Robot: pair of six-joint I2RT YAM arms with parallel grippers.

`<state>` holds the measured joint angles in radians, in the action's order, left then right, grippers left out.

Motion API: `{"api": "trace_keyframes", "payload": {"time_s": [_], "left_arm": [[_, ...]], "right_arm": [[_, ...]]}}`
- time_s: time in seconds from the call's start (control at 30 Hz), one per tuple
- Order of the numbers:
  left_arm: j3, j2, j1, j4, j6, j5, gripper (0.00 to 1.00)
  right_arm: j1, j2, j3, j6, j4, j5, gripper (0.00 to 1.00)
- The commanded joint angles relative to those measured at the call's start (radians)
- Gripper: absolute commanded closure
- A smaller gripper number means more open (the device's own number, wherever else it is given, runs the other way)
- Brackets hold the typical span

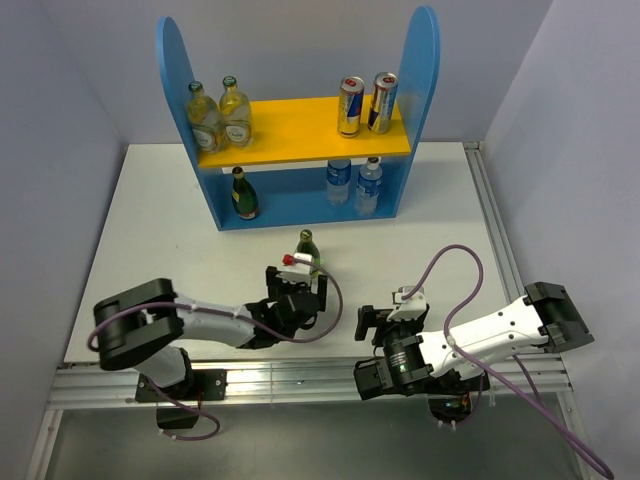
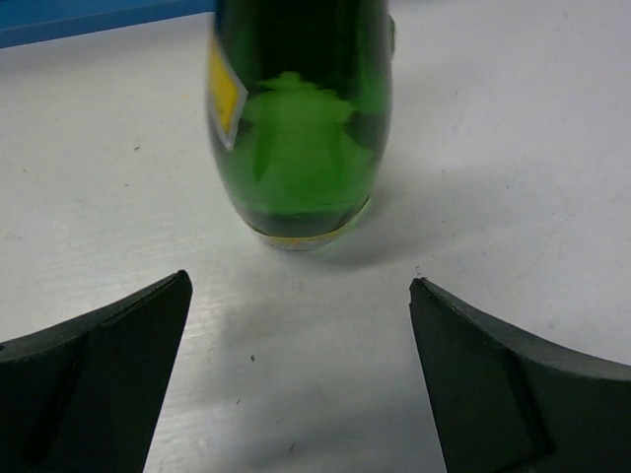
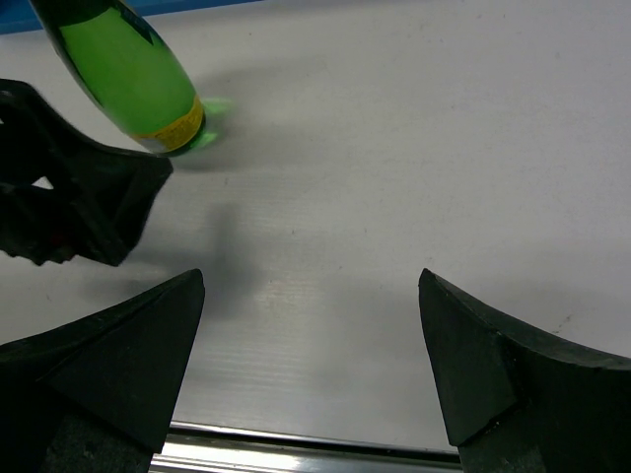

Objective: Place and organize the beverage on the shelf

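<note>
Nearest, my left gripper (image 2: 301,286) is spread wide and empty, just short of the green bottle (image 2: 301,118) standing upright on the table (image 2: 532,148), in front of the shelf (image 1: 300,125). My right gripper (image 3: 311,276) gapes too, holding nothing.

Both arms reach inward, wrists low — left claw (image 2: 301,296) and right claw (image 3: 311,286) each with jaws wide apart.

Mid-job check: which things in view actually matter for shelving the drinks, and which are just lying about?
Job:
green bottle on the table; shelf; left gripper, open, facing that bottle; already shelved: cans, water bottles, pale bottles, second green bottle.

Lying about:
right gripper, open, empty; purple cable; metal rail.
</note>
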<state>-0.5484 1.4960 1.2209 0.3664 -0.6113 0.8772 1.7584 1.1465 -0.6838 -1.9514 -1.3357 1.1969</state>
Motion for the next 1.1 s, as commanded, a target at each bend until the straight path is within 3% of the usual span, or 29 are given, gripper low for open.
{"api": "trace_keyframes", "payload": {"time_s": [0.0, 0.3, 0.5, 0.53, 0.57, 0.63, 0.67, 0.8, 1.07], "left_arm": [[-0.082, 0.093, -0.012, 0.21, 0.09, -0.007, 0.01], [-0.179, 0.308, -0.132, 0.339, 0.148, -0.052, 0.01], [-0.211, 0.356, -0.202, 0.381, 0.159, -0.095, 0.05], [-0.214, 0.368, -0.211, 0.385, 0.168, -0.102, 0.09], [-0.225, 0.374, -0.227, 0.387, 0.17, -0.104, 0.24], [-0.232, 0.374, -0.238, 0.388, 0.179, -0.11, 0.42], [-0.238, 0.368, -0.248, 0.382, 0.18, -0.109, 0.62], [-0.246, 0.33, -0.279, 0.375, 0.214, -0.118, 0.96], [-0.317, 0.231, -0.438, 0.347, 0.308, -0.214, 1.0]], "right_arm": [[0.007, -0.014, 0.004, -0.238, -0.108, 0.047, 0.04], [0.009, -0.011, 0.003, -0.238, -0.108, 0.046, 0.04], [0.007, -0.013, 0.006, -0.236, -0.108, 0.046, 0.04], [0.009, -0.014, 0.004, -0.238, -0.108, 0.046, 0.04], [0.007, -0.013, 0.006, -0.238, -0.108, 0.046, 0.04], [0.009, -0.013, 0.007, -0.238, -0.108, 0.047, 0.04], [0.007, -0.013, 0.007, -0.239, -0.108, 0.047, 0.04], [0.009, -0.01, 0.006, -0.239, -0.108, 0.047, 0.04], [0.007, -0.016, 0.009, -0.241, -0.108, 0.05, 0.04]]}}
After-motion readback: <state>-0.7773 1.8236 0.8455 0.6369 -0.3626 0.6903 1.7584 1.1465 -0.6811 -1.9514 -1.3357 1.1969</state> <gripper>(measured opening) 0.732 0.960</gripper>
